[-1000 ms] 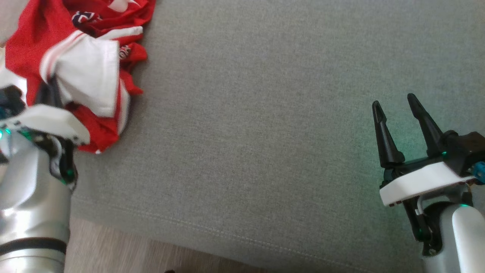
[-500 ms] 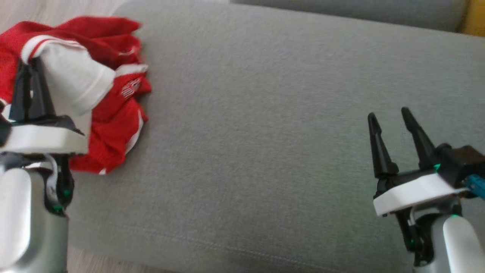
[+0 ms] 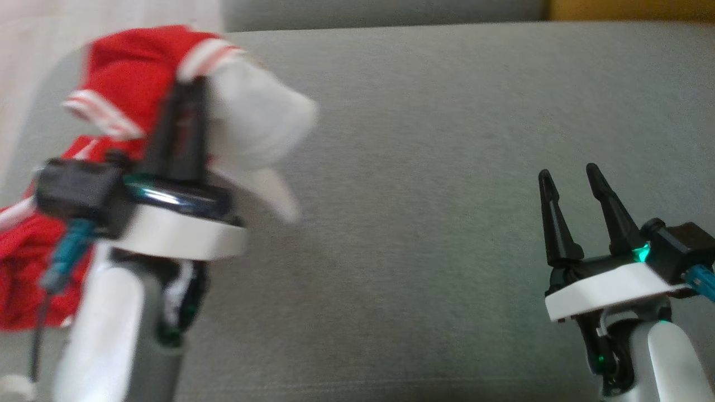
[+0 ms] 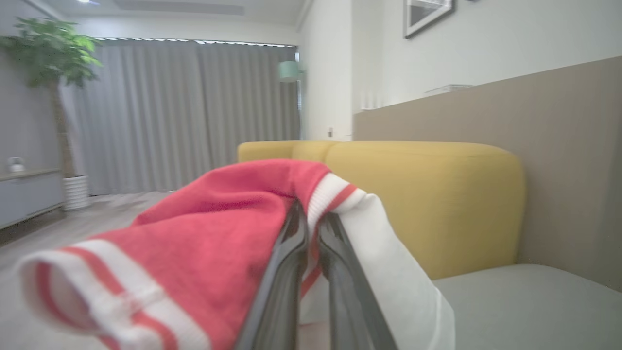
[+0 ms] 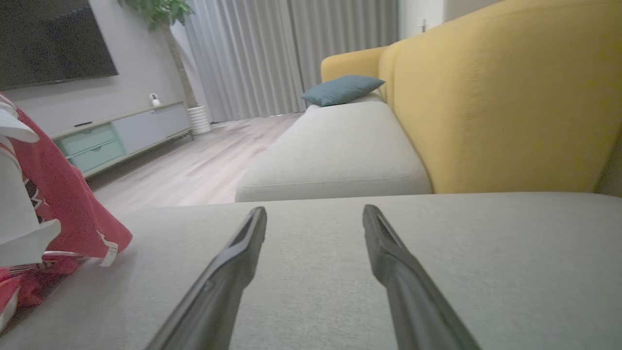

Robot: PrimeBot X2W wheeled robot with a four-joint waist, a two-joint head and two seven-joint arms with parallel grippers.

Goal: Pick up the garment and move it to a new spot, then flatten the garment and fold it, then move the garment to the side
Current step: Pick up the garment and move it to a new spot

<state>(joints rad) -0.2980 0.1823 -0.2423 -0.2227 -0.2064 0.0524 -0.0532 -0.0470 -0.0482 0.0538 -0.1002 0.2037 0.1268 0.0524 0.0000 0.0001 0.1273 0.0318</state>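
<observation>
The left gripper (image 3: 187, 92) pinches the red-and-white garment (image 3: 125, 72), which drapes lengthwise down at the cushion's (image 3: 419, 195) left edge; the right gripper (image 3: 568, 170) is spread, empty.

garment (image 4: 204, 233): red, white panels, red-white striped cuffs
sofa seat (image 3: 419, 167): plain grey
sofa back (image 5: 486, 97): mustard yellow
pillow (image 5: 340, 90): teal
curtains (image 4: 160, 112): grey, vertical pleats
fingers (image 5: 228, 272): glossy black
floor (image 5: 204, 165): pale wood

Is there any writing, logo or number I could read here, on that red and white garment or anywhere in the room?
Nothing can be read in these pictures.
white tag at the edge of the garment: too small to read.
dark print on the garment: half hidden in the folds, so it can't be read.
</observation>
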